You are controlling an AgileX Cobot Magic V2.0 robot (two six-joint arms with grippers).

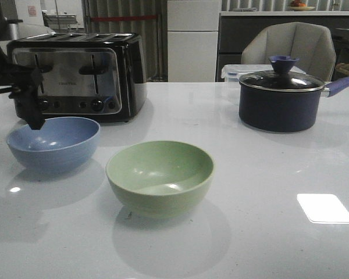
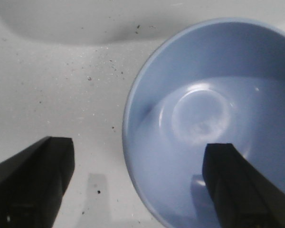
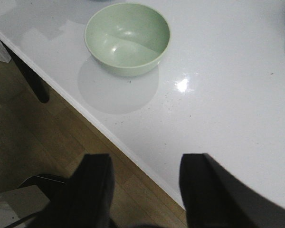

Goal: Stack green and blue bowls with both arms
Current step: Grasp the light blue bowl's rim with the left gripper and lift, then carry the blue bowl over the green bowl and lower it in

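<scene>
Grasp step: left claw released, straddling pale blue matte bowl rim; next clench. Right claw released, off-surface.

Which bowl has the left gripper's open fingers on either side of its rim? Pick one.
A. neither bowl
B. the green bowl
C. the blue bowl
C: in the left wrist view the left gripper is open, one finger inside the blue bowl and one outside over the table; the green bowl sits apart, untouched.
</scene>
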